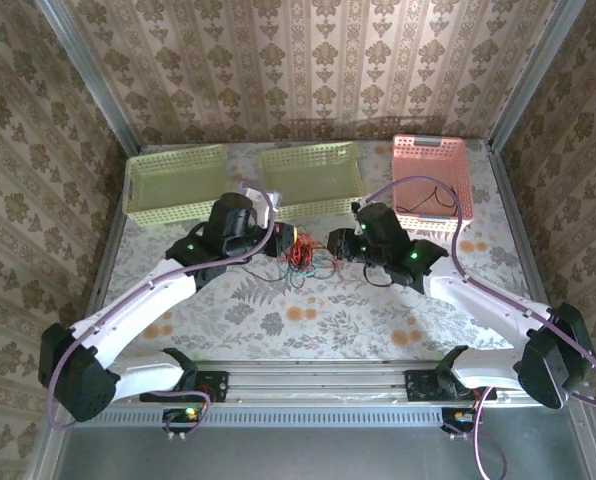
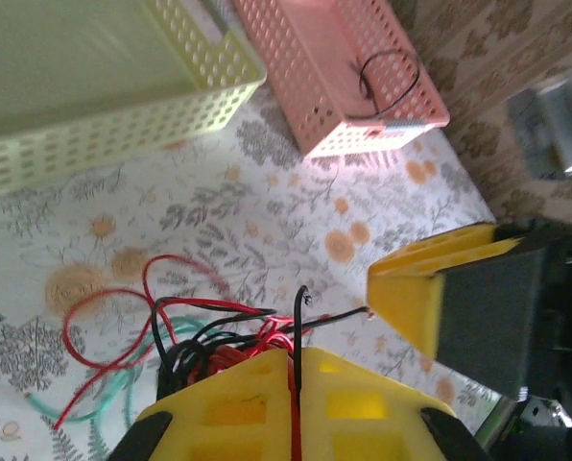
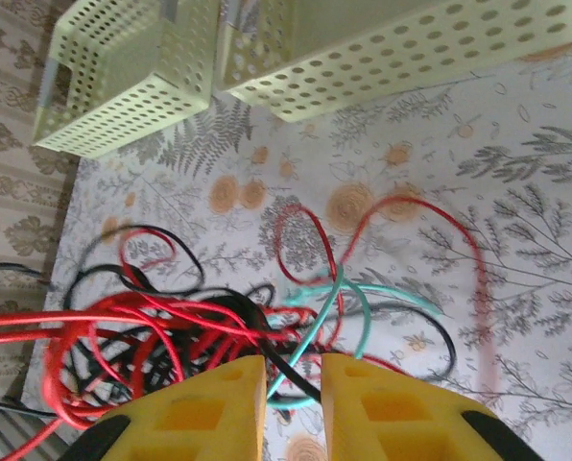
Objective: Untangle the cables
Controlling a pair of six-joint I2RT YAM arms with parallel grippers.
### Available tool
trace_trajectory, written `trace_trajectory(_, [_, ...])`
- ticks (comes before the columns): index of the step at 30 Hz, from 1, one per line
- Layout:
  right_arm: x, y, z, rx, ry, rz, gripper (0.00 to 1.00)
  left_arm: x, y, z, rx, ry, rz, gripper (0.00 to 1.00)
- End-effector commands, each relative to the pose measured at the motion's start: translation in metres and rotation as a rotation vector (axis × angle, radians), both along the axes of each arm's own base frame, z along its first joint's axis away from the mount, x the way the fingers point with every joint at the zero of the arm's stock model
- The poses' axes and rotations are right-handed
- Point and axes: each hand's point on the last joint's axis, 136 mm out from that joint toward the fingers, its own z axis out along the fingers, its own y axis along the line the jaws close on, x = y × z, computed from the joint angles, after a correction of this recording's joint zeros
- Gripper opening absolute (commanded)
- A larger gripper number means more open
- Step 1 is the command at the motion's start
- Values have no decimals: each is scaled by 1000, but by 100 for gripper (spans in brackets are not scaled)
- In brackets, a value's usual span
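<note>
Two pale green baskets (image 1: 178, 180) sit along the far edge of the table (image 1: 308, 312). The pink basket (image 2: 315, 58) next to them on the right has one looped black wire (image 2: 389, 54) lying in it. The other cables (image 1: 300, 255) are a red, black and teal mess mid-table, right between the claws. Left claw (image 2: 294, 363) is clenched on a red and a black strand. Right claw (image 3: 294, 375) has its jaws a bit apart, with a black strand running through the gap.

Red, black and teal cables (image 1: 300, 262) lie tangled in loops on the table (image 1: 278, 320).
</note>
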Motion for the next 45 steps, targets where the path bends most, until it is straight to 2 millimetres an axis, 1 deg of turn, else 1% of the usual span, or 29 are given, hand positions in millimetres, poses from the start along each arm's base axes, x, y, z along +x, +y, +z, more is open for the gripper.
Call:
trace_trajectory(1, [-6, -12, 2, -49, -24, -15, 25, 5, -2, 32, -26, -95, -4, 0])
trace_trajectory(3, [-6, -16, 5, -55, -34, -22, 26, 7, -2, 41, -26, -120, -2, 0])
trace_trajectory(5, [-6, -18, 6, -58, -44, -27, 26, 8, -4, 42, -33, -128, -1, 0])
trace_trajectory(7, [-5, -20, 5, -60, -44, -35, 27, 9, -7, 34, -41, -122, -6, 0])
trace_trajectory(8, [-5, -20, 3, -62, -43, -36, 27, 10, -9, 27, -45, -119, -11, 0])
trace_trajectory(10, [-6, -19, 1, -61, -38, -33, 27, 11, -7, 4, -32, -100, 3, 0])
trace_trajectory(13, [-7, -20, -4, -69, -29, -28, 28, 6, -2, -43, -9, -68, 7, 0])
trace_trajectory(14, [-8, -20, -5, -71, -27, -25, 28, -3, -2, -61, -5, -55, -23, 0])
trace_trajectory(16, [-10, -20, -7, -77, -23, -16, 30, -18, 4, -81, -17, -13, -49, 0])
trace_trajectory(17, [-11, -18, -7, -78, -23, -2, 32, -25, 10, -86, -20, 4, -40, 7])
trace_trajectory(18, [-12, -17, -6, -78, -22, 11, 34, -31, 18, -87, -21, 8, -21, 28])
trace_trajectory(19, [-13, -16, -6, -77, -19, 20, 36, -35, 25, -83, -18, 1, -5, 44])
trace_trajectory(21, [-12, -12, -5, -73, -18, 39, 39, -41, 44, -70, -3, -36, 45, 54])
trace_trajectory(22, [-11, -11, -6, -76, -15, 40, 39, -41, 53, -64, 8, -52, 77, 62])
trace_trajectory(23, [-10, -9, -7, -80, -13, 44, 39, -41, 62, -57, 20, -70, 105, 73])
trace_trajectory(24, [-8, -7, -10, -84, -7, 47, 39, -41, 69, -53, 32, -76, 127, 80])
trace_trajectory(25, [-7, -4, -14, -88, 2, 52, 39, -40, 74, -53, 44, -72, 147, 83])
trace_trajectory(27, [-5, 5, -21, -93, 25, 81, 39, -37, 80, -55, 66, -34, 170, 85])
trace_trajectory(29, [-5, 15, -31, -104, 58, 116, 37, -33, 81, -64, 88, 13, 189, 84])
trace_trajectory(32, [-6, 30, -52, -154, 119, 159, 34, -27, 77, -78, 113, 61, 193, 81])
trace_trajectory(35, [-7, 41, -62, -178, 133, 181, 32, -22, 75, -88, 131, 88, 206, 80])
trace_trajectory(37, [-6, 44, -68, -174, 146, 178, 27, -20, 73, -93, 136, 99, 211, 79])
trace_trajectory(38, [-6, 46, -70, -171, 149, 175, 23, -18, 73, -96, 140, 105, 217, 78])
trace_trajectory(41, [-3, 51, -74, -167, 146, 181, 13, -16, 73, -110, 159, 131, 226, 76])
trace_trajectory(43, [2, 51, -73, -187, 128, 176, 13, -16, 72, -121, 171, 155, 229, 74])
trace_trajectory(44, [7, 46, -74, -214, 122, 157, 13, -15, 72, -127, 177, 169, 232, 73])
trace_trajectory(45, [11, 44, -74, -239, 113, 143, 15, -15, 71, -133, 181, 182, 235, 72])
